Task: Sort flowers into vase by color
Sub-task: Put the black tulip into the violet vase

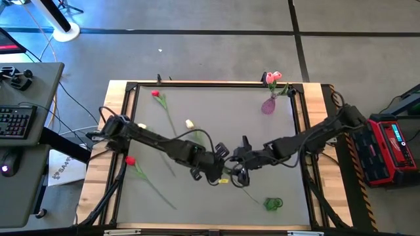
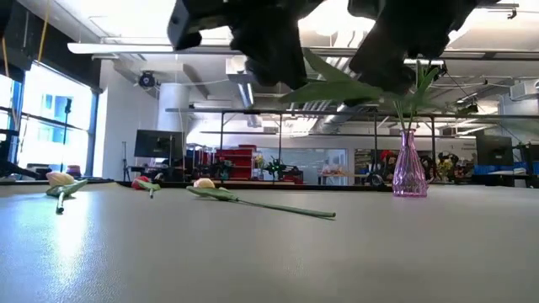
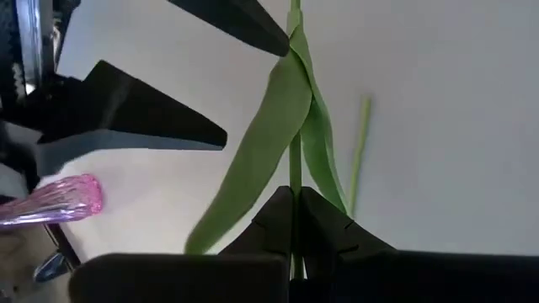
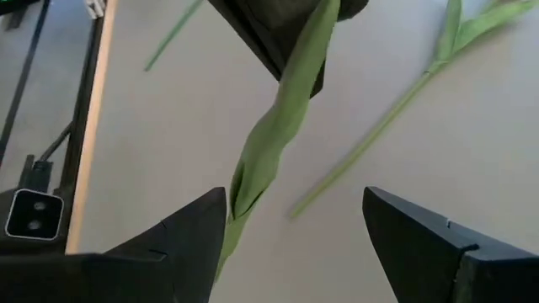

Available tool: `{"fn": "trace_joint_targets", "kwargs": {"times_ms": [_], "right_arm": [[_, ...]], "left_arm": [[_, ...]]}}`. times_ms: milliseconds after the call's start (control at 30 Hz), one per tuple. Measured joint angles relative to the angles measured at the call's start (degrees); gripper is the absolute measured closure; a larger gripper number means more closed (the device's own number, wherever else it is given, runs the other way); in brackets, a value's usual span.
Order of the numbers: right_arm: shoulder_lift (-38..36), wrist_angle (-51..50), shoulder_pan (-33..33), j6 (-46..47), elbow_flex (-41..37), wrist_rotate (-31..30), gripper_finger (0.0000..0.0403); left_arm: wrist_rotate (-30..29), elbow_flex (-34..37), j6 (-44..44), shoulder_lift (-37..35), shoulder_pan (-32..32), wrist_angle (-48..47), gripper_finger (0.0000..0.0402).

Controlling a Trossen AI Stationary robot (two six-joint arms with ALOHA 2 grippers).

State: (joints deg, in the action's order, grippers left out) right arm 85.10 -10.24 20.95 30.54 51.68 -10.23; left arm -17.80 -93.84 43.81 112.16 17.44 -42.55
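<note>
Two pink flowers stand in the purple vase (image 1: pixel 268 105) while several lie loose on the table (image 1: pixel 289 164), and mid-table our left gripper (image 3: pixel 295 220) clamps a tulip stem (image 3: pixel 295 160), our right gripper (image 4: pixel 295 220) gaping beside it.

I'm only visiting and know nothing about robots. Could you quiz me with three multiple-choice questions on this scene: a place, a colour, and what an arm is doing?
1. Where does the pink vase stand?
A at the centre; B by a corner of the table, on the robot's right; C at the left edge.
2. What colour are the flowers in it?
A black; B blue; C pink.
3. How are the jaws of the left gripper?
A shut on a green stem; B wide open; C shut on the vase.
Answers:
1 B, the high view shows it there.
2 C, two pink heads rise above the vase.
3 A, the left wrist view shows them pinching the stem.
</note>
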Motion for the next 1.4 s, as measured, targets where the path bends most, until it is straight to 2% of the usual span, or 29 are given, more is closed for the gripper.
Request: {"fn": "trace_joint_targets", "kwargs": {"times_ms": [267, 500, 633, 867, 967, 1067, 1167, 1200, 1400], "right_arm": [[0.0, 0.6, -2.8, -3.5, 0.0, 4.5, 0.0135], [0.0, 0.0, -4.8, -4.5, 0.0, 4.7, 0.0137], [0.0, -0.2, -4.8, -5.0, 0.0, 5.8, 0.0154], [0.4, -0.1, -4.8, -4.9, 0.0, 9.1, 0.0199], [0.4, -0.7, -4.8, -4.0, 0.0, 9.7, 0.0233], [0.4, -1.2, -4.8, -3.9, 0.0, 10.0, 0.0294], [0.3, -1.3, -4.8, -4.3, 0.0, 10.2, 0.0375], [0.3, -1.3, -4.8, -4.9, 0.0, 10.1, 0.0388], [0.3, -1.4, -4.8, -4.5, 0.0, 5.2, 0.0388]], "left_arm": [[1.3, 0.0, 1.8, 0.0, -1.9, -0.3, 0.0401], [1.4, 0.0, 1.4, 0.0, -2.8, 0.0, 0.0401], [1.2, 0.0, 1.3, 0.0, -2.8, 1.1, 0.0401], [1.7, 0.0, 1.3, 0.0, -2.7, 5.2, 0.0401], [1.8, 0.0, 0.8, 0.0, -2.4, 5.2, 0.0401], [1.8, 0.0, -0.6, 0.0, -2.3, 5.3, 0.0401], [1.9, 0.0, -5.6, 0.0, -2.3, 5.2, 0.0396], [2.1, 0.0, -7.4, 0.0, -2.3, 5.2, 0.0393], [2.3, 0.0, -17.0, 0.0, -2.1, 5.9, 0.0368]]}}
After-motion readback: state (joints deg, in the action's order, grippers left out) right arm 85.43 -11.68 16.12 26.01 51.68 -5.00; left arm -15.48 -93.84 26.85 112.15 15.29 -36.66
